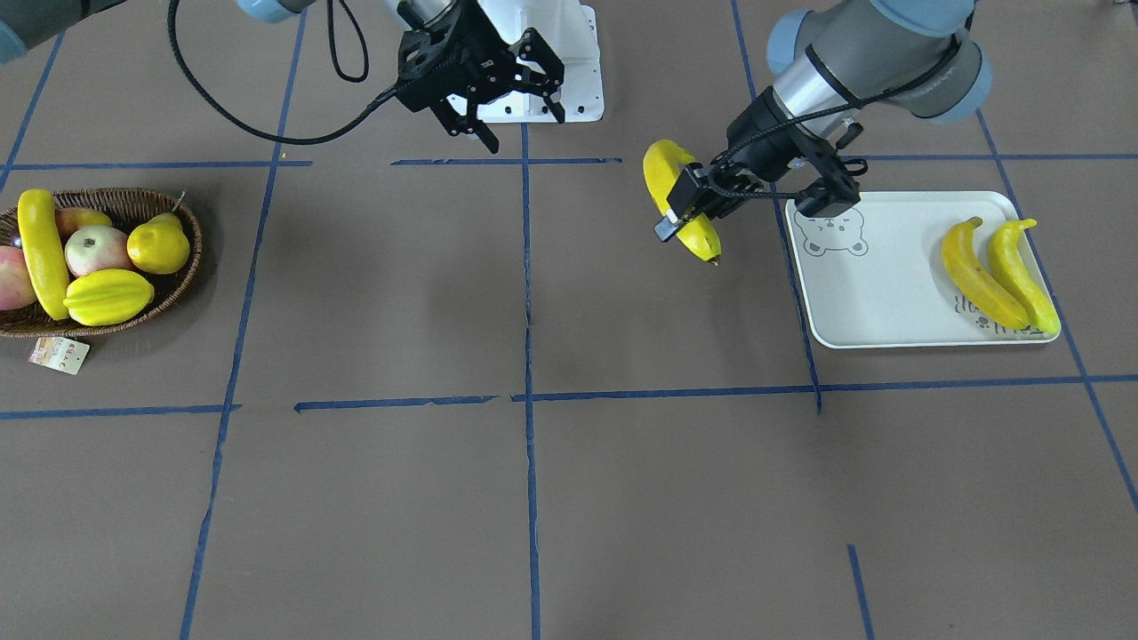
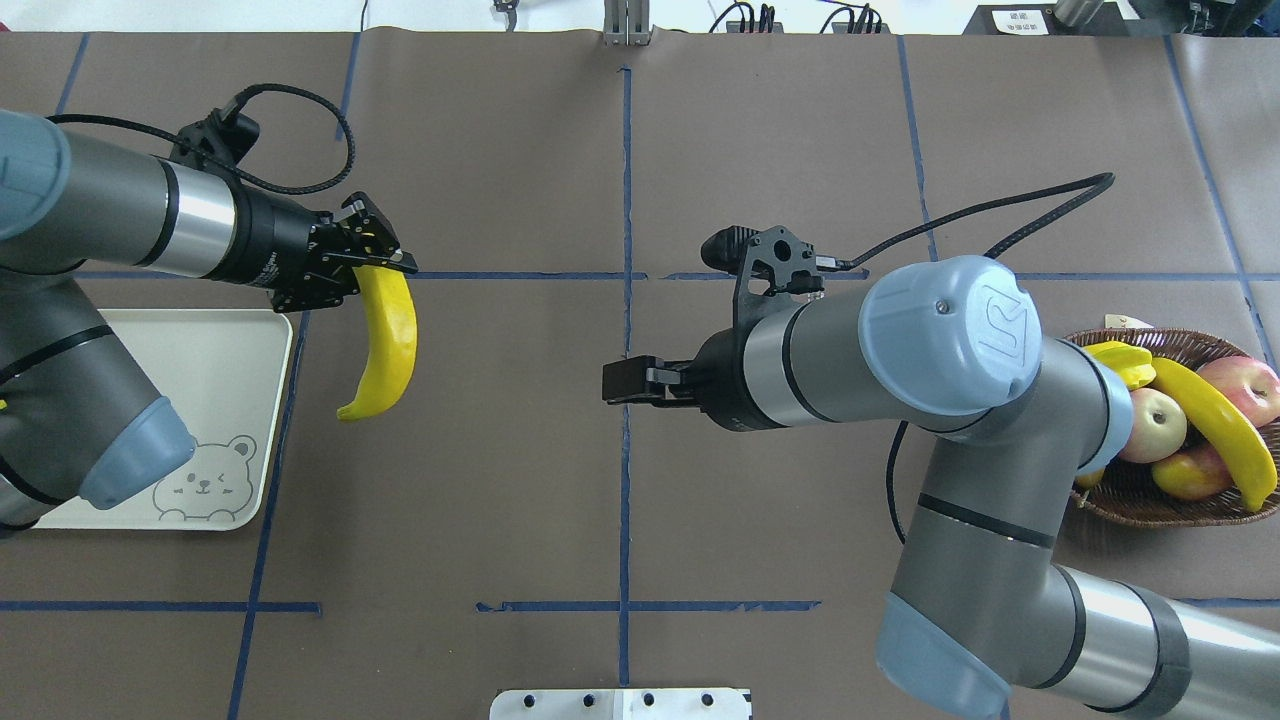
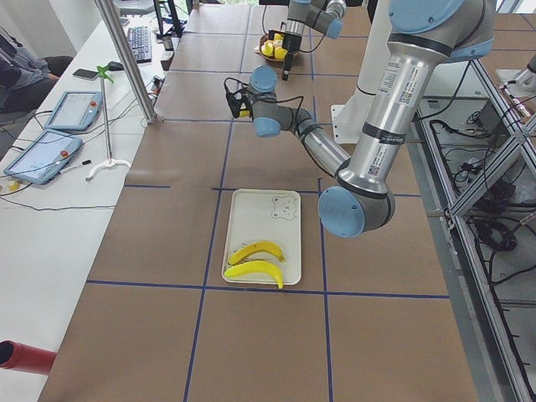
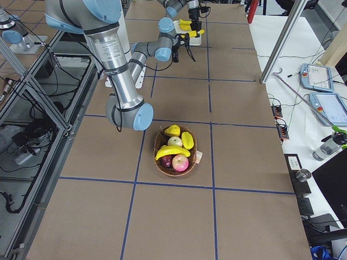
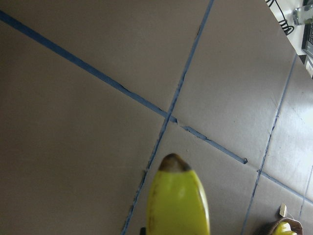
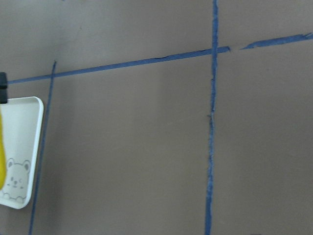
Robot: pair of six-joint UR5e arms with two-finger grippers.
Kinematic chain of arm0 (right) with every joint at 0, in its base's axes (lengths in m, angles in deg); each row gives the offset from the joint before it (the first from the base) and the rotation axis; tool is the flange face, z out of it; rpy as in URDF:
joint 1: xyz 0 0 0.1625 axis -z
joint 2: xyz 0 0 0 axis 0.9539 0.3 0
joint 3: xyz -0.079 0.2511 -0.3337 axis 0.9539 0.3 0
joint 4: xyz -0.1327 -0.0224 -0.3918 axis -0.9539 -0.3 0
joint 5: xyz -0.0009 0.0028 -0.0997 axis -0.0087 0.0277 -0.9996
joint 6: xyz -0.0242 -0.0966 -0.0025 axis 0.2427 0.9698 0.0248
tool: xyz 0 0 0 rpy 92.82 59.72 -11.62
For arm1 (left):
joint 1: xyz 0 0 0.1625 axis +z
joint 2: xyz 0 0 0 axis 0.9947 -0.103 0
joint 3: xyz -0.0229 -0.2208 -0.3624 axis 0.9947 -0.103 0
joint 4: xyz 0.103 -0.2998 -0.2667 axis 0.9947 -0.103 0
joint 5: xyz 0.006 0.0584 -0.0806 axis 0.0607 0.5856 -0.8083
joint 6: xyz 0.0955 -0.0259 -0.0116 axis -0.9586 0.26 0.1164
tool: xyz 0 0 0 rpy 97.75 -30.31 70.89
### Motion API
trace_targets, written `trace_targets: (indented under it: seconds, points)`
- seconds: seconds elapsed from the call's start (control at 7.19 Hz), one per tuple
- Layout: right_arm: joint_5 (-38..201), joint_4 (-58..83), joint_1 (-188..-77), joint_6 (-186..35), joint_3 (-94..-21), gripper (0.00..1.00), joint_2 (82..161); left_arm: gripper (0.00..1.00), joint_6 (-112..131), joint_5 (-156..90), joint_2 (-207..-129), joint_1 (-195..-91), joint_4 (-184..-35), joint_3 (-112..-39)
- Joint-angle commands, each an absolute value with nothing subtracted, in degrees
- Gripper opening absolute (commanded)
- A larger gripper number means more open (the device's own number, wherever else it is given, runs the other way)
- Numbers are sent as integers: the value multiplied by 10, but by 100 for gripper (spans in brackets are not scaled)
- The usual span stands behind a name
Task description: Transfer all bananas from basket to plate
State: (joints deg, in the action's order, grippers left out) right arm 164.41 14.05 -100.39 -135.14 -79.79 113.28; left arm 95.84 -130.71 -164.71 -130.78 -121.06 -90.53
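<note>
My left gripper (image 1: 695,206) is shut on a yellow banana (image 1: 677,197) and holds it in the air just beside the white bear-print plate (image 1: 889,284). From overhead the banana (image 2: 385,340) hangs from the gripper (image 2: 365,262), right of the plate (image 2: 200,380). Its tip shows at the bottom of the left wrist view (image 5: 178,200). Two bananas (image 1: 978,276) (image 1: 1022,277) lie on the plate. One banana (image 1: 40,253) lies in the wicker basket (image 1: 178,271). My right gripper (image 1: 524,124) is open and empty above the table's middle, near the robot base.
The basket also holds a starfruit (image 1: 107,298), a yellow pear (image 1: 158,244) and apples (image 1: 96,249); a paper tag (image 1: 60,354) hangs from its rim. Blue tape lines cross the brown table. The robot's white base plate (image 1: 556,62) is at the table's edge.
</note>
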Motion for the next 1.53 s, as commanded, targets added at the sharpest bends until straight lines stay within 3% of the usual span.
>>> trace_targets:
  seconds: [0.0, 0.56, 1.11, 1.25, 1.39]
  points:
    - [1668, 44, -1045, -1264, -797, 100, 1137, 0, 936, -1305, -1585, -1327, -1157, -908]
    - [1772, -33, -1155, -1087, -814, 100, 1215, 0, 779, -1303, -1441, -1390, -1131, -897]
    - [1775, -32, -1166, -1045, -819, 100, 1241, 5, 797, -1290, -1453, -1400, -1146, -802]
    - [1775, -32, -1166, -1044, -819, 100, 1241, 18, 795, -1282, -1461, -1400, -1155, -786]
    - [1776, -32, -1167, -1044, -819, 100, 1241, 42, 791, -1282, -1464, -1400, -1157, -774]
